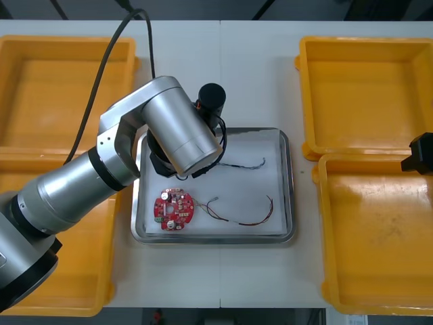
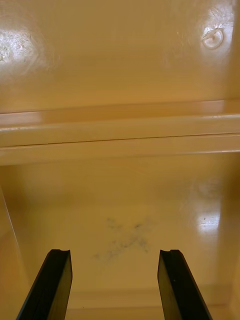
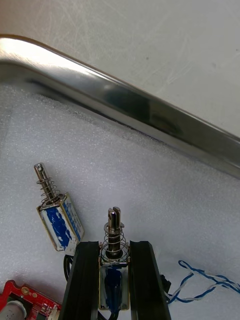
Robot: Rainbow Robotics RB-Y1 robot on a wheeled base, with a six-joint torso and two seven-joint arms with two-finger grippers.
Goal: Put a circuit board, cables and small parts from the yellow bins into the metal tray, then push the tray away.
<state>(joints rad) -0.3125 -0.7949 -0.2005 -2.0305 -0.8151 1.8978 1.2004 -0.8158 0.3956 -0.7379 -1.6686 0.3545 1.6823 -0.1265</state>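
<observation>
The left arm (image 1: 135, 156) covers the metal tray's (image 1: 287, 203) far left corner, where the left gripper's (image 3: 115, 244) fingers (image 3: 86, 280) hide a small metal part's (image 3: 114, 227) sides. Right of the tray, the right arm (image 1: 421, 154) is cropped.

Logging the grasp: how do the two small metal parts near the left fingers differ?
The held small metal part is clamped between the left gripper's fingers; the loose small metal part lies free on the tray's white lining. The held one points along the fingers; the loose one tilts away. Both have blue bodies and springs. Right gripper: open over a yellow bin.
</observation>
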